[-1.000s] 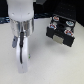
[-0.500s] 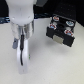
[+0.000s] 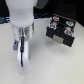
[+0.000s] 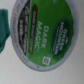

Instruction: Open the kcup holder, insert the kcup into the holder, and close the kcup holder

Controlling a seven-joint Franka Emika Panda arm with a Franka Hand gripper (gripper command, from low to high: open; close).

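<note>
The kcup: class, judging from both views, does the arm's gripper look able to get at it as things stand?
Probably yes. The gripper points down at the white table, and the wrist view shows the kcup green-lidded, close below, nothing covering it. The kcup holder stands apart.

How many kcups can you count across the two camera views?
1: the kcup fills the wrist view, its green lid facing the camera. The exterior view shows none; the arm may hide it.

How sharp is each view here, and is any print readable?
Exterior view: soft and coarse, the kcup holder shows only blurred red and white patches. Wrist view: the kcup fills the picture, mildly blurred, yet "Dark Magic" on its green lid reads.
</note>
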